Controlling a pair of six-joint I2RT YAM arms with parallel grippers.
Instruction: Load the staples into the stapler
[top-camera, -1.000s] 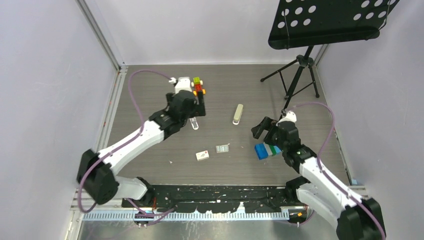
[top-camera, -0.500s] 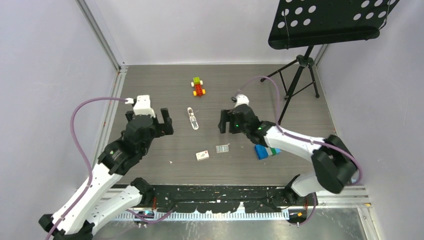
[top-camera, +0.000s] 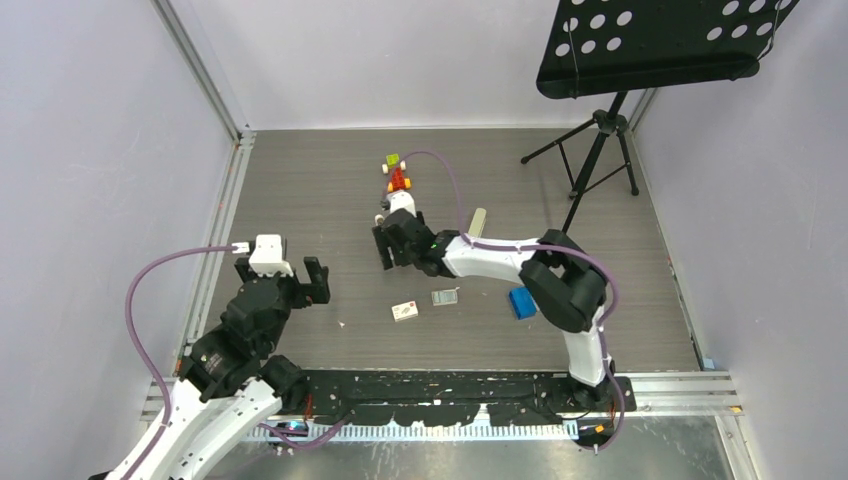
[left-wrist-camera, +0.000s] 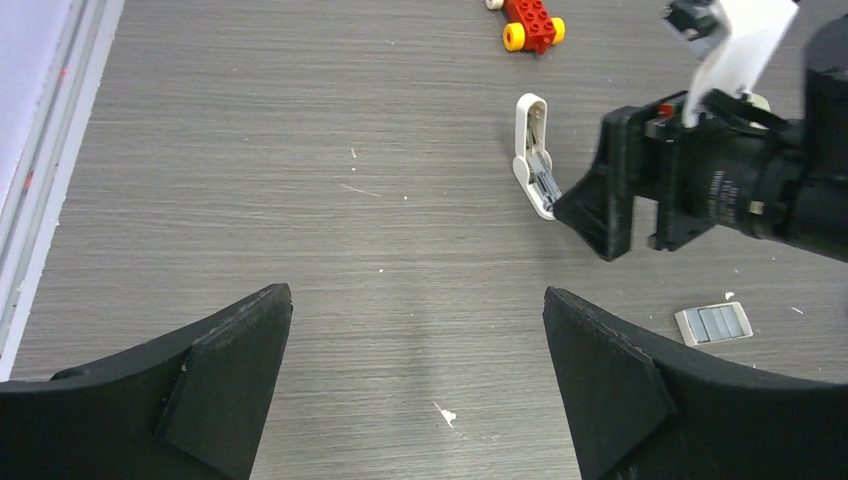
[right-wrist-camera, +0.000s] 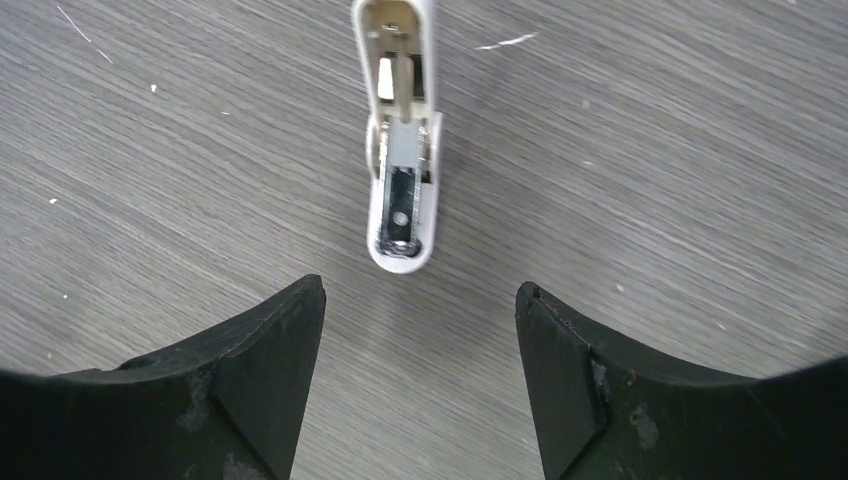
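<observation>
Grey-beige on top and white below, a stapler (top-camera: 478, 224) lies closed and untouched on the wood-grain worktop (top-camera: 300, 190), just beyond the right forearm. The right claw (right-wrist-camera: 418, 295) reaches instead across the middle toward a white hinged device (right-wrist-camera: 398, 150), hinged open with its lid standing up and its metal channel facing up. That claw's jaws stand apart with nothing between them, and the device's rounded near end lies just ahead of the fingertips. The line-up suggests a grip on that end is intended, perhaps to steady or turn it. The device is itself a small stapler opened for loading, its staple channel bare.

The staples (top-camera: 445, 297), a small silvery block in a shallow white tray, sit nearer the arms' bases. Their white carton (top-camera: 405, 311) lies just beside them to the left, and neither is touched. The left claw (left-wrist-camera: 415, 295) hangs wide open and empty over the worktop's left side, held clear, apparently to leave its partner room. A brick toy car (top-camera: 398, 178) stands farther back, and a blue box (top-camera: 521, 302) lies just beside the right elbow. Loading has not begun: the block lies out on the worktop.
</observation>
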